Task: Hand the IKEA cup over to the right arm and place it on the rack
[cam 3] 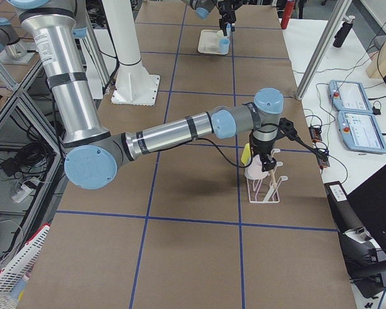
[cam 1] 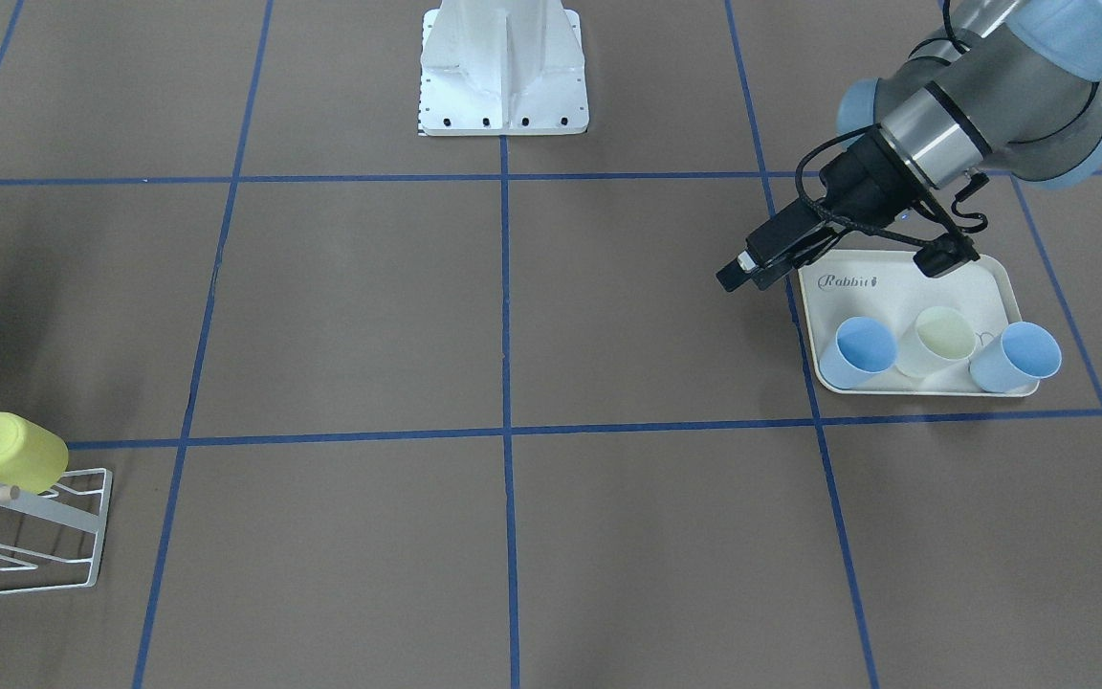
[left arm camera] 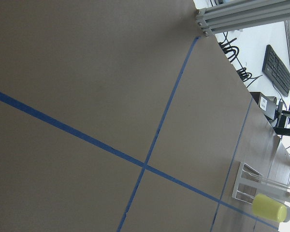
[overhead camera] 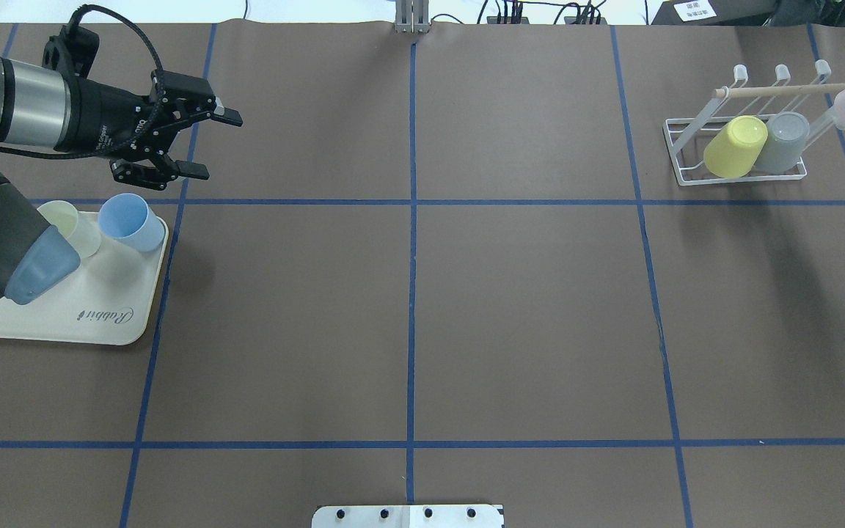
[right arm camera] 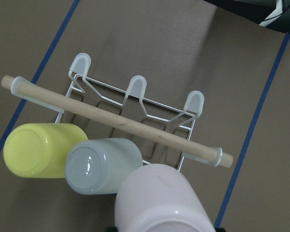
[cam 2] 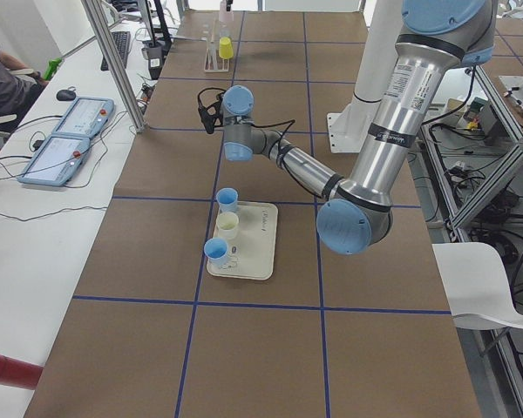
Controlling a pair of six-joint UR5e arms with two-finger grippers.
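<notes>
Right gripper clamped on the pale pink plastic cup, held tilted just above the white wire rack with wooden dowel at the table's far right corner, beside the ribbed grey cup, nearest the free end prong; left gripper spread open, empty, at the far left edge.

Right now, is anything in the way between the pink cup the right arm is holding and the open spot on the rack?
Nothing visible blocks it. The pink cup hangs at the rack's free end, right beside the grey cup, with the yellow cup further along. The wooden dowel crosses just beyond it, so take care there.
</notes>
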